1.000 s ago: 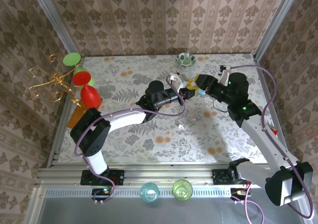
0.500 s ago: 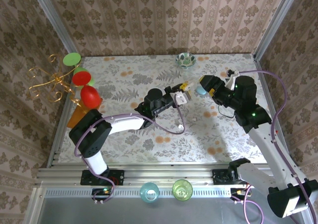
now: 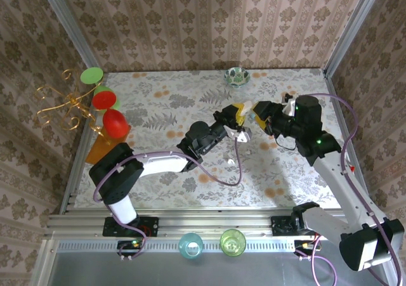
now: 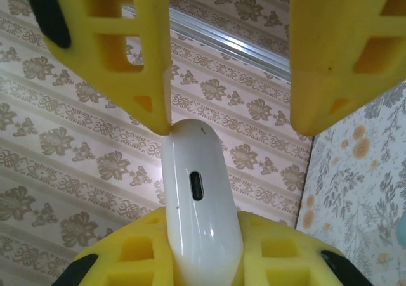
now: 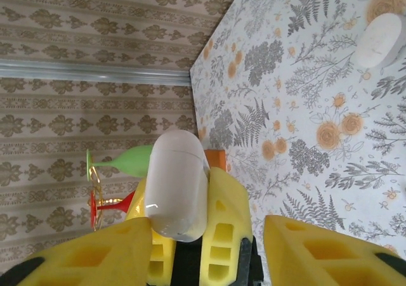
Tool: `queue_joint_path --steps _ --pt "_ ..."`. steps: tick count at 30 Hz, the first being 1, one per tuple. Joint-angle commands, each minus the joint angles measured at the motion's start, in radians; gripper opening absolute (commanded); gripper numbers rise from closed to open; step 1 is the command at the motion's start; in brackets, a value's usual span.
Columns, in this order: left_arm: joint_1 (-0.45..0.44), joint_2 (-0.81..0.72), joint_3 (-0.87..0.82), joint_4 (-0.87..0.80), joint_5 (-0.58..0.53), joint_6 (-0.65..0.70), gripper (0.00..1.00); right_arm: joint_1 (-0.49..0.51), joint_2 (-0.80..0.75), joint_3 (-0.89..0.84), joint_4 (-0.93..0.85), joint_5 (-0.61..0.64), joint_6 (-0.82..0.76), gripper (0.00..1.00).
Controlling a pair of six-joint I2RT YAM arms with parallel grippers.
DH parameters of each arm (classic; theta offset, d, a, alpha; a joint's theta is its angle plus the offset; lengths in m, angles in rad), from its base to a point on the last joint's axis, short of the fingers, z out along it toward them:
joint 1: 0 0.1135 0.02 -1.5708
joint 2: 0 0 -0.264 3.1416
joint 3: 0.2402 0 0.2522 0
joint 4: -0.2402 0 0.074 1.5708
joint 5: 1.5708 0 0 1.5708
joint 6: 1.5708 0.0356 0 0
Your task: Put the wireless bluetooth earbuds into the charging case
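From above, the left gripper (image 3: 238, 126) reaches over the middle of the flowered table (image 3: 158, 102) with a white charging case (image 3: 244, 134) clamped between its yellow fingers. The right gripper (image 3: 255, 113) faces it from just beside, its jaws parted. A tiny white piece (image 3: 231, 162) lies on the cloth nearer the arm bases, too small to tell whether it is one of the earbuds. In the left wrist view the case stands between that gripper's own fingers (image 4: 127, 254), its port side toward the camera, while the right gripper's two fingers hang apart above it, one tip touching the case's rounded end. In the right wrist view that gripper's own fingers (image 5: 330, 248) stand wide apart, the clamped case sits just beyond them, and a white rounded piece (image 5: 380, 39) lies on the table well apart from both grippers
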Motion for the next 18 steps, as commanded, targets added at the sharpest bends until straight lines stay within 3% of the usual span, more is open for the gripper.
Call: queue_joint_path --steps 1,3,6,10,13,18 --pt "-0.017 0.0 -0.001 0.04 -0.012 0.065 0.0 -0.005 0.022 0.001 0.028 -0.05 0.006 0.46" --pt "-0.02 0.001 0.003 0.032 -0.012 0.07 0.0 -0.004 0.028 0.005 0.03 -0.055 0.002 0.46" --pt "-0.024 0.004 0.008 0.02 -0.011 0.077 0.0 -0.006 0.035 0.005 0.042 -0.055 -0.005 0.54" --pt "-0.031 0.006 0.013 0.007 -0.007 0.089 0.0 -0.007 0.049 0.015 0.039 -0.052 -0.022 0.54" --pt "-0.036 0.004 0.01 0.001 -0.009 0.092 0.0 -0.008 0.065 0.025 0.029 -0.049 -0.038 0.43" --pt "-0.038 -0.005 -0.002 -0.002 -0.021 0.092 0.0 -0.009 0.074 0.024 0.022 -0.045 -0.054 0.16"
